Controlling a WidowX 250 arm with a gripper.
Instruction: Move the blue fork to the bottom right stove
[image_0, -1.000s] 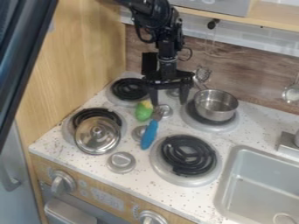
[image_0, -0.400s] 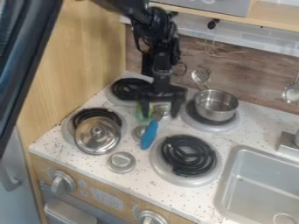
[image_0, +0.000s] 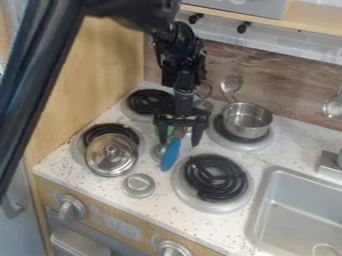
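Backing the speckled counter is a wood-grain panel.

The arm is black throughout. Above the claw, a thick, smooth upper section meets compact, blocky joint housings. A thin black cable forms a loop above the claw. The claw comprises a broad crosspiece and two tapering fingers.

Pale wooden side panel, brown wood-grain backsplash, white tiles above, light wooden shelf
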